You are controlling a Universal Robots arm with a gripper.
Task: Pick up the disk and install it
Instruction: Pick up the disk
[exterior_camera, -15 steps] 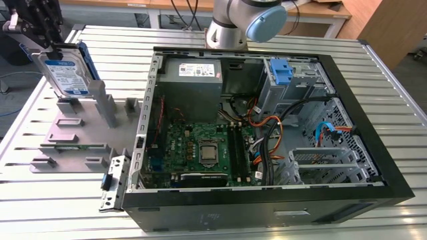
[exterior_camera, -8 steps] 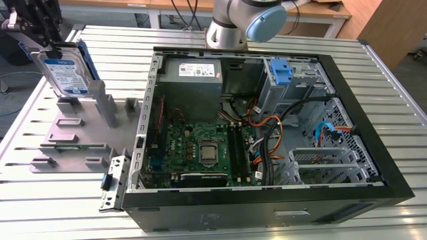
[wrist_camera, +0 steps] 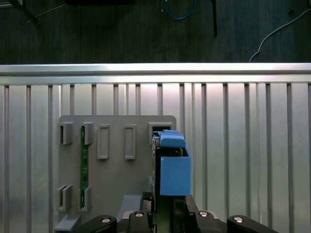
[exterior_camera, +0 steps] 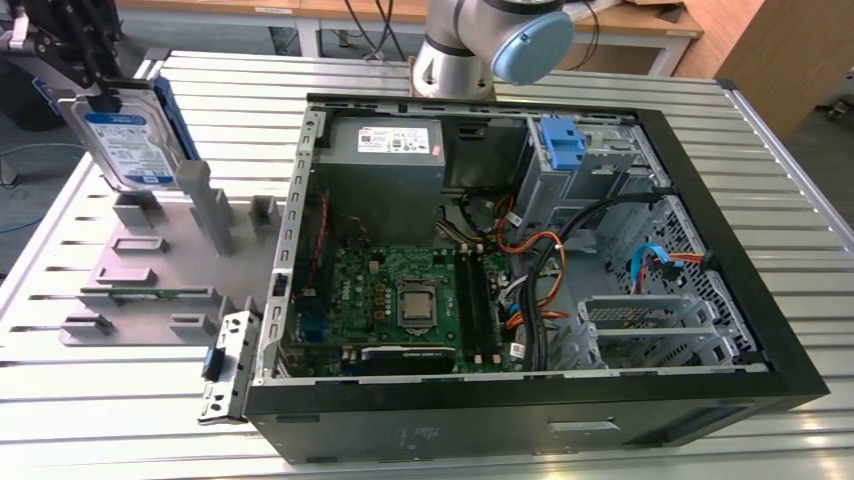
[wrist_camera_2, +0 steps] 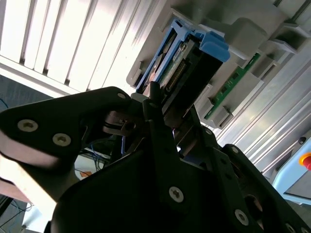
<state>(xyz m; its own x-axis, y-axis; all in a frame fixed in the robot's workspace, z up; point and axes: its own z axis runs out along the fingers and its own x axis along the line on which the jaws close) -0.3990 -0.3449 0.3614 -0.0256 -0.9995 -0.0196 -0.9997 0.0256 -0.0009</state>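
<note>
The disk [exterior_camera: 130,145] is a silver drive with a white-and-blue label and blue side rails. It stands upright at the exterior view's far left, just over the posts of the grey holder plate [exterior_camera: 160,262]. My gripper [exterior_camera: 91,82] is shut on its top edge from above. In the second wrist view the black fingers [wrist_camera_2: 160,126] clamp the disk [wrist_camera_2: 192,60] edge-on. The first wrist view looks down the disk's blue rail [wrist_camera: 173,167] from the gripper [wrist_camera: 165,206], with the holder plate [wrist_camera: 116,170] underneath.
An open computer case [exterior_camera: 747,300] lies on the slatted metal table, with its motherboard [exterior_camera: 400,300], grey power-supply box [exterior_camera: 387,150] and a blue-tabbed drive bay [exterior_camera: 567,145]. A green circuit strip [exterior_camera: 140,293] sits in the holder plate. The arm's base [exterior_camera: 467,50] stands behind the case.
</note>
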